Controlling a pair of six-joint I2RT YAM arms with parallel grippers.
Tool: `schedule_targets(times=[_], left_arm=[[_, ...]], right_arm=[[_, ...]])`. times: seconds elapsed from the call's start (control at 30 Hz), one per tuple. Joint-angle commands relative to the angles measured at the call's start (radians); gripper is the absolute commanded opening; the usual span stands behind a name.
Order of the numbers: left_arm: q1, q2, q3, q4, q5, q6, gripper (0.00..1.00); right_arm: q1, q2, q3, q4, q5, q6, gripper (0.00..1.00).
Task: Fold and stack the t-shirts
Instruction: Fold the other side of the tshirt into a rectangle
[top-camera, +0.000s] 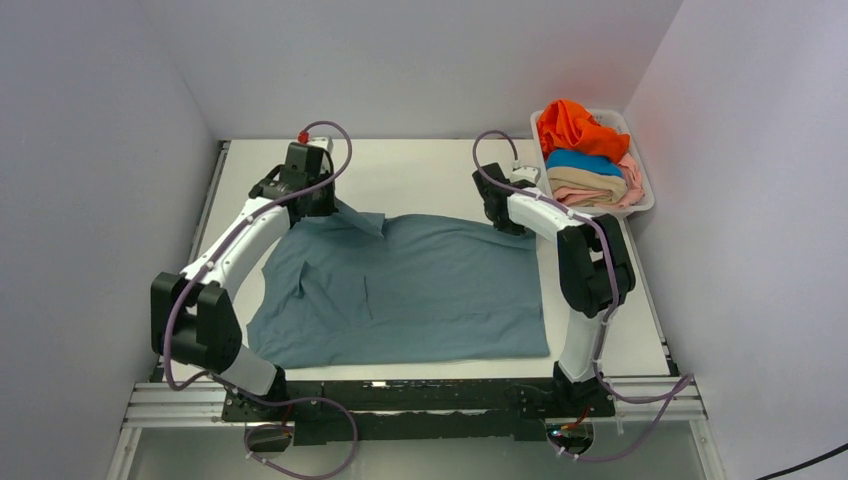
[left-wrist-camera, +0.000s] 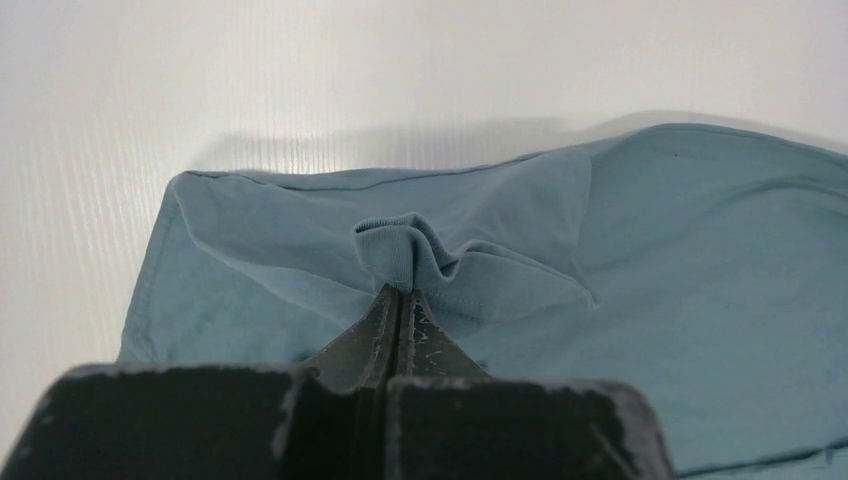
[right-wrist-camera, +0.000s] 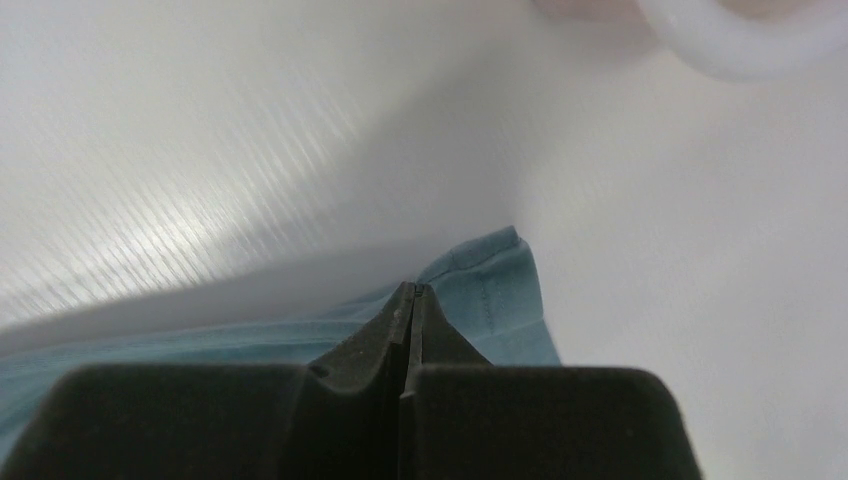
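We see L gripper (left-wrist-camera: 402, 292) pinching grey-blue t-shirt (top-camera: 420, 290) at far-left edge, R gripper (right-wrist-camera: 412, 288) pinching far-right corner.

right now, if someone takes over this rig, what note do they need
Left gripper: shut, pinching the far left edge of the grey-blue t-shirt.
Right gripper: shut on its far right corner.
That shirt lies spread on the table, not yet folded.
Orange t-shirt, bright blue t-shirt, tan t-shirt and pink t-shirt sit in the white basket.
To do: fold all five, stack them.
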Motion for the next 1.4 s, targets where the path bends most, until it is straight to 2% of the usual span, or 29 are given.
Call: schedule_targets(times=[0.0,0.37,0.67,0.93,1.13,1.27,1.37], left_arm=[[0.003,-0.098,-0.045,-0.002,-0.005,-0.058,0.0],[0.003,-0.363,-0.27,-0.04,0.02,-0.201,0.0],[0.003,-0.505,-0.307,-0.2,-0.016,-0.268,0.0],[0.003,-0.623,-0.302,-0.412,-0.062,-0.344,0.0],[0.003,-0.685,-0.331,-0.467,-0.04,-0.369,0.0],[0.003,-0.722,-0.448,-0.486,-0.018,-0.424,0.0],[0.004,-0.762,-0.552,-0.48,0.055,-0.464,0.01]], right_arm=[[0.01,-0.084,-0.06,0.02,-0.02,-0.018,0.0],[0.065,-0.291,-0.231,-0.025,-0.003,-0.002,0.0],[0.072,-0.423,-0.31,-0.058,-0.002,-0.037,0.0],[0.072,-0.451,-0.292,-0.097,0.014,-0.064,0.0],[0.073,-0.473,-0.313,-0.07,-0.05,-0.088,0.0],[0.074,-0.492,-0.365,-0.041,-0.061,-0.096,0.0],[0.073,-0.492,-0.415,-0.03,-0.071,-0.087,0.0]])
